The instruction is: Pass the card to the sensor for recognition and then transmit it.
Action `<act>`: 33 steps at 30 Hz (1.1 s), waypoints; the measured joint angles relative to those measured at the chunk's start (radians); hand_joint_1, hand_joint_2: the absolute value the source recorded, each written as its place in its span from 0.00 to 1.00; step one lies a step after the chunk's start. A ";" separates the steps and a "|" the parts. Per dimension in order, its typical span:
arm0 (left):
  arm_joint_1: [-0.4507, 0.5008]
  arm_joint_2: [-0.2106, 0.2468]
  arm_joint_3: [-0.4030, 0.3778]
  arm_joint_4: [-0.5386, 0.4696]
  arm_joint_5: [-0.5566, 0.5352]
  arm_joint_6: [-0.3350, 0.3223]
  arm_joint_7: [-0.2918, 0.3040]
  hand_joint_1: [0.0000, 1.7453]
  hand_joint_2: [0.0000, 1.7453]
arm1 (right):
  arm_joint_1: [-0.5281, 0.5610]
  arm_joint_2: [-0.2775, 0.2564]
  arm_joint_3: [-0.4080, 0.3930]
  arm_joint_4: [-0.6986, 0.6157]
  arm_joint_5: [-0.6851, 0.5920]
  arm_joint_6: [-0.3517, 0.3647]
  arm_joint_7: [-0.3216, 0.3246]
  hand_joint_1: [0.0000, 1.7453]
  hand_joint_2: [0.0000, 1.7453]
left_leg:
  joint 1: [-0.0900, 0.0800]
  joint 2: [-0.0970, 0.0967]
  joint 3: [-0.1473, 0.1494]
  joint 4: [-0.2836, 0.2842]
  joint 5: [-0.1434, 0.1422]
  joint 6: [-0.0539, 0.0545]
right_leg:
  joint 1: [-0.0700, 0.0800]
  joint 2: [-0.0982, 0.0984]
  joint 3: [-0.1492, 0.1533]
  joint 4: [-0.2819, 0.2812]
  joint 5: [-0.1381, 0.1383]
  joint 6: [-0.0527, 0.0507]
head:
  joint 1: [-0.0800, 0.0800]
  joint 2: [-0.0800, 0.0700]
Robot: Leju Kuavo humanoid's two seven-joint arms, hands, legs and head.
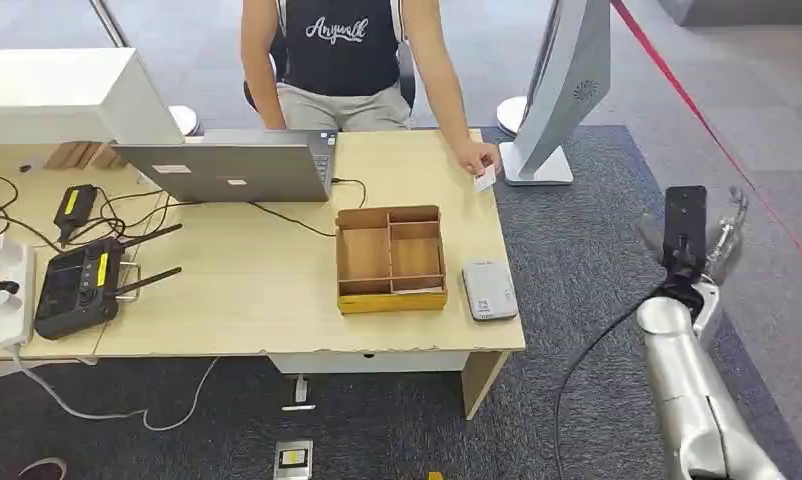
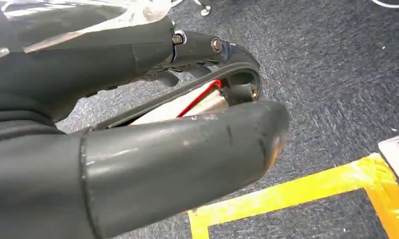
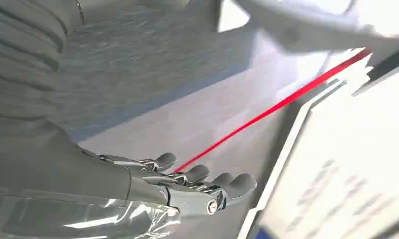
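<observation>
The card (image 1: 485,180) is a small white one, pinched in a person's hand (image 1: 474,158) at the far right corner of the wooden table (image 1: 247,290), just beside the base of a tall white stand (image 1: 562,90). The person sits behind the table in a dark top. Nearer the front edge, the sensor (image 1: 489,290), a flat grey-white pad, lies on the tabletop just to the right of a wooden tray with compartments (image 1: 391,258). Further left there's a grey laptop (image 1: 232,165), then a black router with antennas (image 1: 82,285) and a tangle of cables near a white power strip (image 1: 9,295).

The robot's right hand (image 1: 712,245) is raised out past the table's right side, over the grey carpet, well apart from the card; in the right wrist view its fingers (image 3: 197,174) lie stretched out side by side with nothing in them. The left hand (image 2: 152,124) hangs above carpet marked with yellow tape (image 2: 307,191); its thumb and fingers are curled in toward each other, and I cannot tell whether they have hold of anything
</observation>
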 joint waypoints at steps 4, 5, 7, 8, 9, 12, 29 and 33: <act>0.001 -0.003 -0.016 0.000 0.003 0.001 -0.009 0.00 0.00 | -0.079 0.010 0.155 -0.024 0.056 0.023 -0.006 0.00 1.00 | 0.000 -0.001 -0.001 0.000 0.000 0.000 | 0.000 -0.001 -0.001 0.001 0.000 0.000 | 0.000 0.000; 0.001 -0.003 -0.022 0.000 0.004 0.001 -0.010 0.00 0.00 | -0.098 0.012 0.189 -0.024 0.074 0.027 -0.006 0.00 1.00 | 0.000 -0.001 -0.001 0.000 0.000 0.000 | 0.000 -0.001 -0.001 0.001 0.000 0.000 | 0.000 0.000; 0.001 -0.003 -0.032 0.000 0.007 0.001 -0.010 0.00 0.00 | -0.136 0.018 0.252 -0.021 0.109 0.034 -0.006 0.00 1.00 | 0.000 -0.001 -0.002 0.000 0.000 0.000 | 0.000 -0.001 -0.001 0.000 0.000 0.000 | 0.000 0.000; 0.001 -0.003 -0.035 0.000 0.008 0.001 -0.010 0.00 0.00 | -0.153 0.021 0.283 -0.018 0.124 0.038 -0.006 0.00 1.00 | 0.000 -0.001 -0.002 0.000 0.000 0.000 | 0.000 -0.001 -0.002 0.000 0.000 0.000 | 0.000 0.000; 0.001 -0.003 -0.040 0.000 0.009 0.000 -0.010 0.00 0.00 | -0.168 0.025 0.311 -0.013 0.143 0.042 -0.006 0.00 1.00 | 0.000 -0.001 -0.002 0.000 0.000 0.000 | 0.000 -0.001 -0.002 0.000 0.000 0.000 | 0.000 0.000; -0.002 -0.003 -0.053 -0.001 0.012 -0.001 -0.005 0.00 0.00 | -0.220 0.040 0.382 0.024 0.225 0.053 -0.010 0.00 1.00 | 0.000 -0.001 -0.002 0.000 0.000 0.000 | 0.000 -0.001 -0.002 0.000 0.000 0.000 | 0.001 0.000; -0.012 -0.001 -0.122 -0.008 0.010 -0.026 0.005 0.00 0.00 | -0.351 0.064 0.576 0.246 0.351 0.087 0.031 0.00 1.00 | 0.000 -0.002 -0.003 0.000 0.000 0.000 | 0.000 -0.002 -0.003 0.000 0.000 0.000 | 0.000 0.000; -0.012 0.000 -0.132 -0.009 0.012 -0.028 0.008 0.00 0.00 | -0.351 0.061 0.594 0.271 0.370 0.082 0.039 0.00 1.00 | 0.000 -0.001 -0.003 0.000 0.000 0.000 | 0.000 -0.002 -0.003 0.000 0.000 0.000 | 0.000 0.000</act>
